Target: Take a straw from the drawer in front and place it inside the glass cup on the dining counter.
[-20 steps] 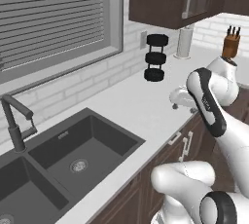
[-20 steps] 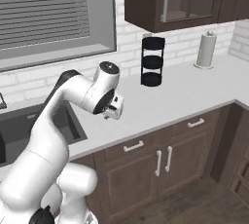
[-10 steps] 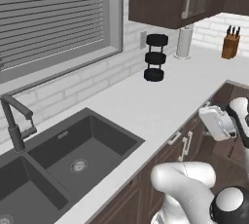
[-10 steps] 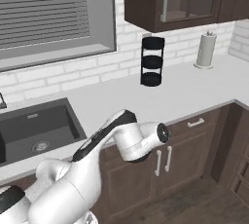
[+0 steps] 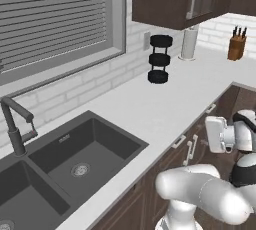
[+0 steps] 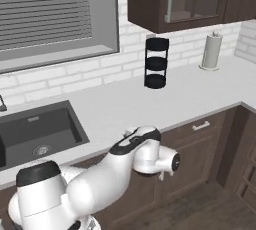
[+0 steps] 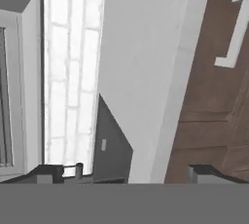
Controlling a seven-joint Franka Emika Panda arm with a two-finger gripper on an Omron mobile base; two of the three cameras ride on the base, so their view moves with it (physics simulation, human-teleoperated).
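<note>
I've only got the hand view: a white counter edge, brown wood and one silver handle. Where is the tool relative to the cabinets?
Observer: In the right base view the tool hangs below the edge of the counter, just in front of the dark-brown cabinet fronts.
Operator: Is there a drawer further along?
Observer: Yes. A shallow drawer with a silver bar handle sits to the tool's right in that view, and it is shut.
Operator: What's standing on the counter top?
Observer: A black three-tier rack and a paper towel roll, both back by the brick wall.
</note>
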